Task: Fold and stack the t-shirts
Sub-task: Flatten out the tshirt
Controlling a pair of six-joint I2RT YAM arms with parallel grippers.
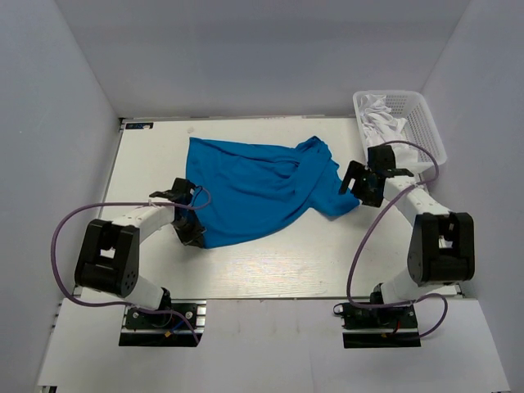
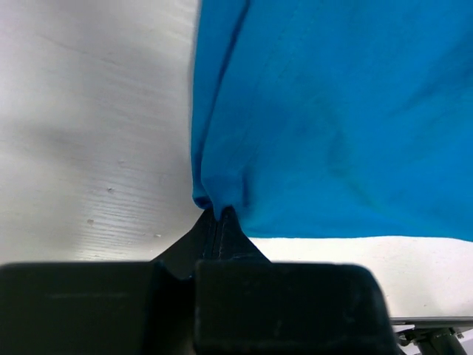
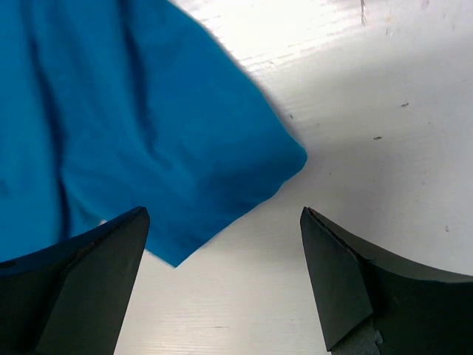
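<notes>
Left fingers [image 2: 211, 238] closed, pinching blue t-shirt [image 1: 254, 188] corner at its 7 o'clock. Right fingers [image 3: 96, 274] spread wide over sleeve edge, 3 o'clock, gripping nothing.

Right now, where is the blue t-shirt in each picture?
Top external: the blue t-shirt lies crumpled in the middle of the white table.
Left wrist: it fills the upper right, and the shut left gripper pinches its corner.
Right wrist: it is at the upper left, and its corner shows between the fingers of the open right gripper.
Shared landmark: the white table shows beside the shirt in every view.
</notes>
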